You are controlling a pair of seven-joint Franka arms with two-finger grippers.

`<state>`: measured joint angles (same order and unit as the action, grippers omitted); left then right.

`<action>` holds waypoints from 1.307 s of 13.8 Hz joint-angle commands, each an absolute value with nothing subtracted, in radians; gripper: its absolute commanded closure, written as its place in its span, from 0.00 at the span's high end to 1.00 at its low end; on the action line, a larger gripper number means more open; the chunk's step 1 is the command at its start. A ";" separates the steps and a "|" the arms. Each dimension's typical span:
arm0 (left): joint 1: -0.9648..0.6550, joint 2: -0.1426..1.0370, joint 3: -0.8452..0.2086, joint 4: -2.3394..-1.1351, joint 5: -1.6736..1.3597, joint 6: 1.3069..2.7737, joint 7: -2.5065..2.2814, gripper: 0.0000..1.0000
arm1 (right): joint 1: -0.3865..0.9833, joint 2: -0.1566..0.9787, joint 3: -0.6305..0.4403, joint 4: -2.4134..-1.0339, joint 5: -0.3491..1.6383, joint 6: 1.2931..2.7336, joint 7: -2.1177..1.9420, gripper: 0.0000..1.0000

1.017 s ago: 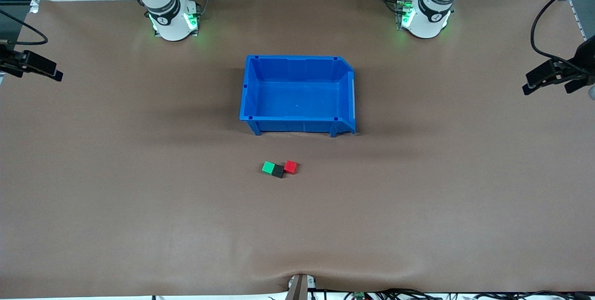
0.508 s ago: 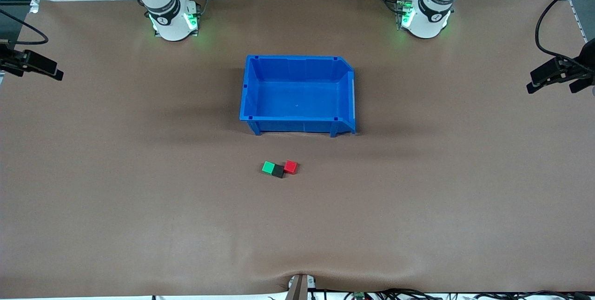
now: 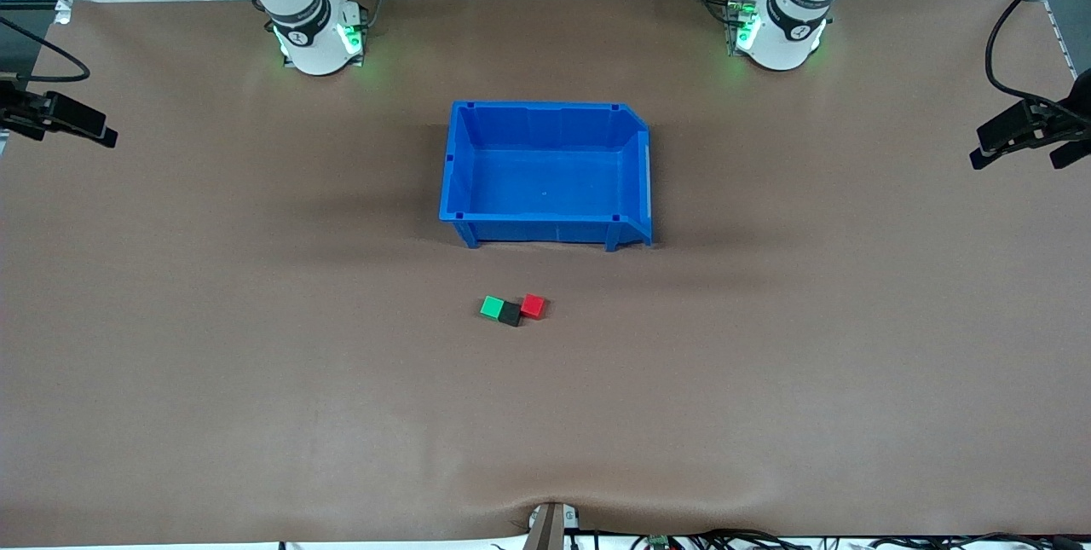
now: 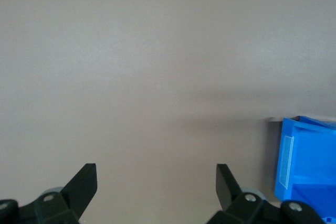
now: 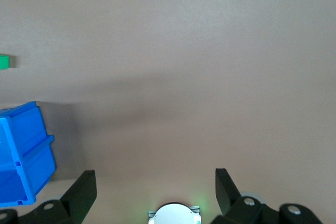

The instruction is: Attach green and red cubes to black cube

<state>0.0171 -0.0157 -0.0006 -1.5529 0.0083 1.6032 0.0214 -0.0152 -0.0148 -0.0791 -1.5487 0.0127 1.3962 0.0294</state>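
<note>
Three small cubes sit in a tight row on the brown mat (image 3: pixel 256 362), a soft, matte surface with faint ripples near its camera-side edge. The green cube (image 3: pixel 492 307) is glossy and bright, the black cube (image 3: pixel 510 313) is dull and matte, and the red cube (image 3: pixel 533 305) is as bright as the green. Black is in the middle, with green touching it on the right arm's side and red touching it on the left arm's side. The row's long axis runs along the table from one arm's end toward the other. The line is slightly crooked: the black cube sits a touch nearer the camera than its neighbours.

Farther from the camera than the row stands the blue bin (image 3: pixel 545 110), hard smooth plastic, rectangular with ribbed walls, one cut corner and short feet. Its hollow is bare blue.

The left gripper (image 3: pixel 1027 134) hangs over the mat at the left arm's end of the table, well apart from the cubes; its wrist view shows both black fingers (image 4: pixel 84 182) spread wide with nothing between them, and a corner of the bin at the edge. The right gripper (image 3: pixel 60 119) hangs over the right arm's end, fingers (image 5: pixel 84 187) likewise splayed and gripping nothing. Its wrist view catches the bin's wall and the green cube far off.
</note>
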 commanded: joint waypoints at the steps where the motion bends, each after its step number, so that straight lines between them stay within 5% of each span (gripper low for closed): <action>1: 0.012 0.002 -0.023 -1.523 0.029 1.578 0.008 1.00 | -0.025 -0.011 -0.066 -1.543 0.009 1.391 0.034 1.00; 18: 0.012 -0.003 -0.026 -1.523 0.032 1.552 0.000 1.00 | -0.020 -0.008 -0.063 -1.543 0.015 1.382 0.029 1.00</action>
<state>0.0172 -0.0105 -0.0228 -1.5472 0.0218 1.5731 0.0118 -0.0148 -0.0063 -0.0717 -1.5490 0.0138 1.3950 0.0293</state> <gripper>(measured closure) 0.000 0.000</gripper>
